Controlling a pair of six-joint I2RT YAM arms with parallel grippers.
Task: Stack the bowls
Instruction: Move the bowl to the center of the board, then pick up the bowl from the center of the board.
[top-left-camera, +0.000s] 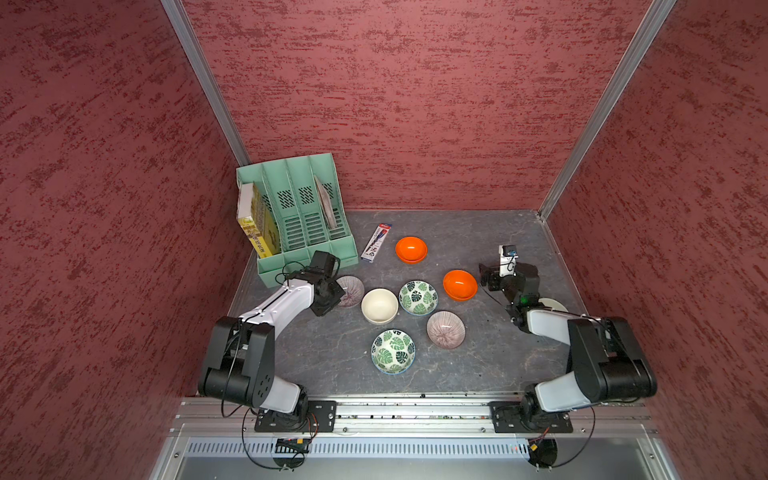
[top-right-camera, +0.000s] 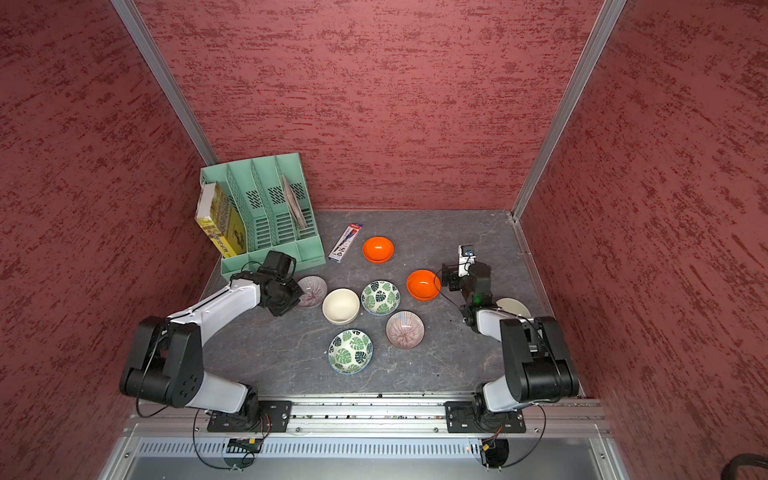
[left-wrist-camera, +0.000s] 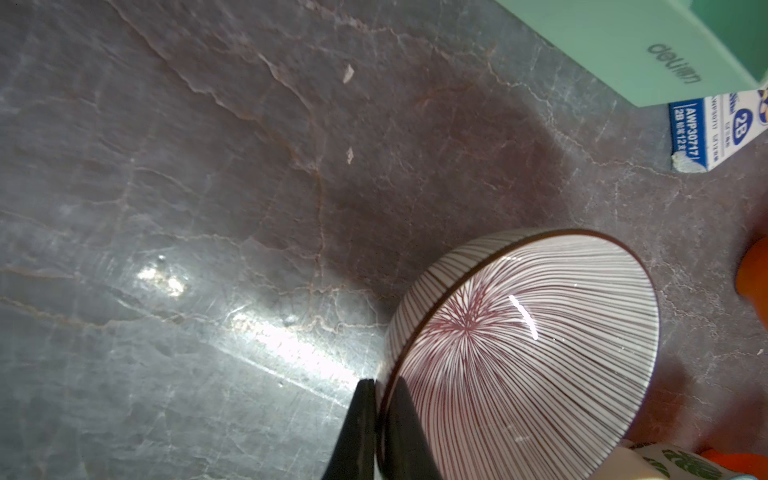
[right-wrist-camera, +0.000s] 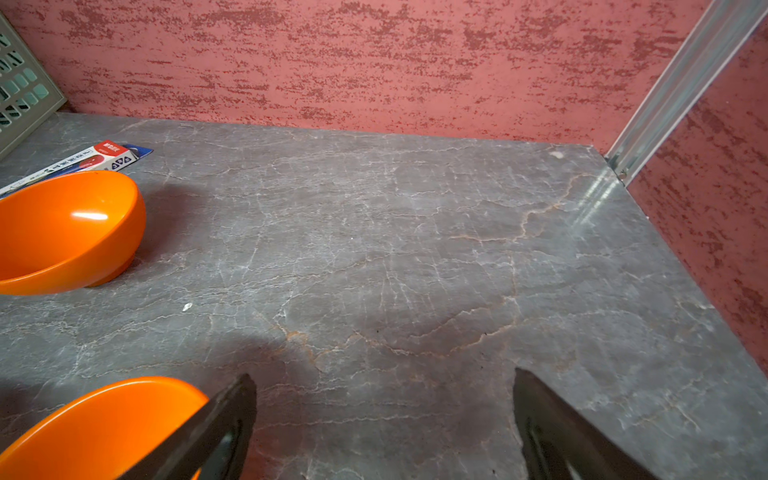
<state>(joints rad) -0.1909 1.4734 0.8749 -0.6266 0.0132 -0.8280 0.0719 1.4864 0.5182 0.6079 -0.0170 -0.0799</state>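
Note:
Several bowls stand upright on the grey table. My left gripper (left-wrist-camera: 382, 384) is shut on the rim of a purple-grey lined bowl (left-wrist-camera: 540, 353), one finger inside and one outside; in a top view this bowl (top-left-camera: 352, 291) sits beside a cream bowl (top-left-camera: 379, 306). Two leaf bowls (top-left-camera: 418, 297) (top-left-camera: 392, 351) and another lined bowl (top-left-camera: 446, 329) stand mid-table. My right gripper (right-wrist-camera: 384, 378) is open and empty, just right of the near orange bowl (right-wrist-camera: 95, 428) (top-left-camera: 460, 284). A second orange bowl (top-left-camera: 411, 249) stands farther back. Another cream bowl (top-left-camera: 555, 305) is half hidden behind my right arm.
A mint-green file organiser (top-left-camera: 299, 212) holding a yellow book (top-left-camera: 255, 226) stands at the back left, close behind my left wrist. A pencil box (top-left-camera: 376, 242) lies between it and the far orange bowl. Red walls enclose three sides.

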